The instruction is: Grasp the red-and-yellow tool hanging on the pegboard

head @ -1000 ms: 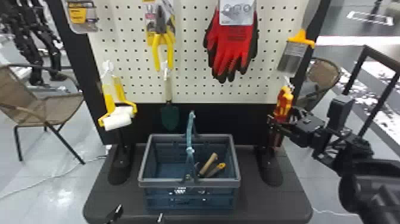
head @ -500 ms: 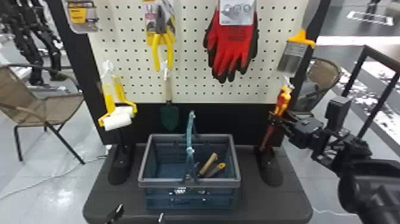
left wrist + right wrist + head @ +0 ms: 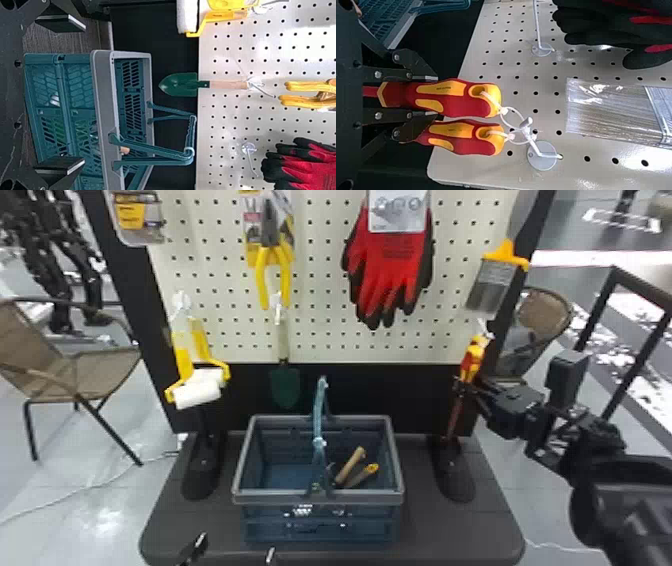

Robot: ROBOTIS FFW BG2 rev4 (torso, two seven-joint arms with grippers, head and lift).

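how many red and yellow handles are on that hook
2. One red-and-yellow handle sits clamped in the right end effector. The second handle lies alongside it. Both are tied to the same pegboard hook.

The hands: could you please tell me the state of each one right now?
Left hand: open, holding nothing.
Right hand: closed on the red-and-yellow tool.

You see a glossy grey floor around the dark worktop, with a mesh chair left of it.
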